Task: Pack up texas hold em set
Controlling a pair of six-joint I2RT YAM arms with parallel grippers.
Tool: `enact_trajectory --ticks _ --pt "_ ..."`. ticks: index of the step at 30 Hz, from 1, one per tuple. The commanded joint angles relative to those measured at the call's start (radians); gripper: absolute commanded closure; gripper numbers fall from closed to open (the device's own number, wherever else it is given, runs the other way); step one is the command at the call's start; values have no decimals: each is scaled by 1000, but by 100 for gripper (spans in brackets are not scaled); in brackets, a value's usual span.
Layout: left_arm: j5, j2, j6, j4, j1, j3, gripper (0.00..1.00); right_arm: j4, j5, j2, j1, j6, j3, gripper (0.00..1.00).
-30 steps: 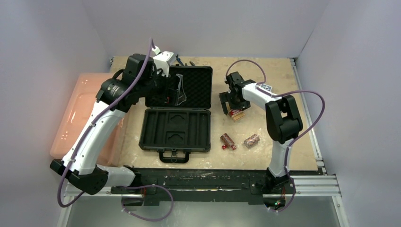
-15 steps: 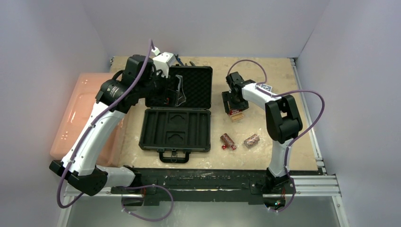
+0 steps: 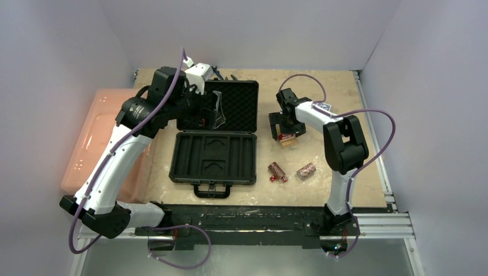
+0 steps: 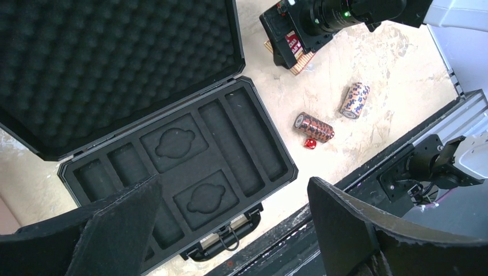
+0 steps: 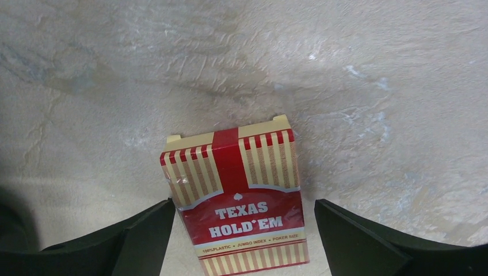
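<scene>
Now that the right pincer (image 5: 243,207) has squared up, open astride the red deck (image 5: 236,190), the left pincer (image 4: 233,190) gapes empty; pale table (image 3: 328,92), grey walls (image 3: 259,29).

Soft, even overhead light; sharp centres, dark blurred edges near the lenses.

From above, the bench (image 3: 339,98) is evenly lit, the walls (image 3: 57,46) read pale lilac, and the pink bin (image 3: 92,138) glows orange. In the left wrist view the black case (image 4: 172,149) swallows the light, so its pockets show faintly, and the fingers (image 4: 357,230) of the left tool (image 4: 235,187) are out of focus. In the right wrist view the red card deck (image 5: 239,195) is crisp, its print readable. A soft grey shadow crosses the bench behind it, and the right tool (image 5: 244,202) frames it as dark blurs.
</scene>
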Motion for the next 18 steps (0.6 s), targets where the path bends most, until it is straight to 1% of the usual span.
enact_trajectory --ticks 1,2,5,12,18 --pt "-13 -33 28 12 -4 -9 3 43 -65 -51 -5 -90 -30 6" --pt "-12 -33 29 14 -4 -10 3 48 -82 -54 -6 -104 -29 6" --pt "-9 -31 30 12 -4 -6 3 51 -67 -58 -12 -126 -22 7" --pt "-10 -37 32 10 -4 -4 3 65 -88 -59 -46 -129 -24 9" --pt "-18 -48 39 8 -4 -7 3 66 -100 -61 -49 -136 -35 15"
